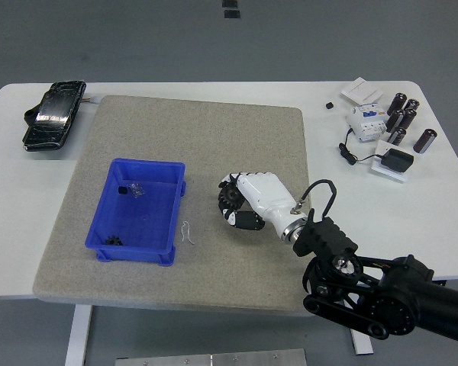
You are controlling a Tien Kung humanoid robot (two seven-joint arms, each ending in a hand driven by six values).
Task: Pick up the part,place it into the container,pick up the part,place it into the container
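My right hand, white with black fingertips, has its fingers curled around a black gear-like part and holds it just above the grey mat, right of the blue container. The container holds a small black part at its near left corner, and a small clear piece and black bit near its far wall. The left arm is out of view.
A thin bent wire lies on the mat beside the container. A black pouch lies at the table's far left. Several dark cylinders, a white breaker and a black adapter sit at the far right.
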